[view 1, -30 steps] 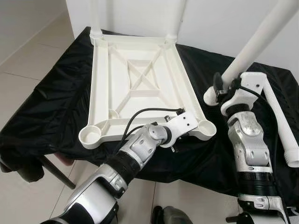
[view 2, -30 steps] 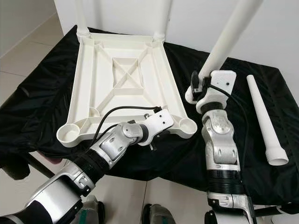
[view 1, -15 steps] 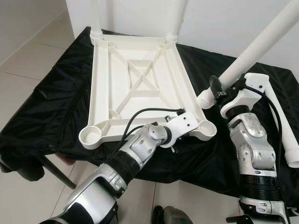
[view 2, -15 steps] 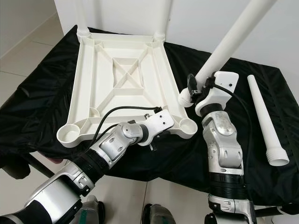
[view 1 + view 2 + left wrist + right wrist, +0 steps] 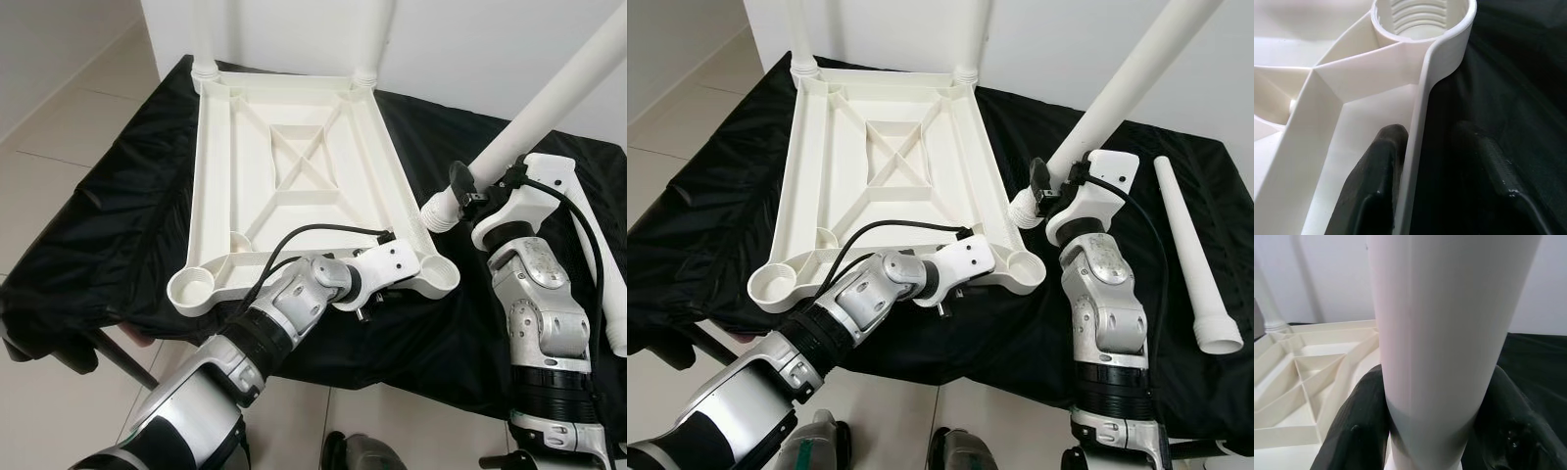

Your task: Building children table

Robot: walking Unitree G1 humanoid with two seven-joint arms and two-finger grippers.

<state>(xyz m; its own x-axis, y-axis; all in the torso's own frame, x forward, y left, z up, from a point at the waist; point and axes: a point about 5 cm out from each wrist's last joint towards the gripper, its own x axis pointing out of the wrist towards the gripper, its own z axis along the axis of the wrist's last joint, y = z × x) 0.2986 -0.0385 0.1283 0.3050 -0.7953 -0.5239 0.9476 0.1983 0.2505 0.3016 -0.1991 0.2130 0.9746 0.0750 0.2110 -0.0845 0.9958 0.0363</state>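
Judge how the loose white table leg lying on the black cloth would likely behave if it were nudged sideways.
The loose leg is a round, tapered tube, so it would probably roll, likely curving toward its narrow end rather than running straight. It looks like hollow plastic, open at the wide end, so probably light and stiff. The wrinkled black cloth might slow it.

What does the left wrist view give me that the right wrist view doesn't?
Left wrist view alone: the left gripper straddling the tabletop's near rim, one finger inside and one outside, with the empty threaded socket just ahead.

Right wrist view alone: the right gripper clamped on the white leg.

Both: the upturned tabletop with its ribs, and the black cloth.
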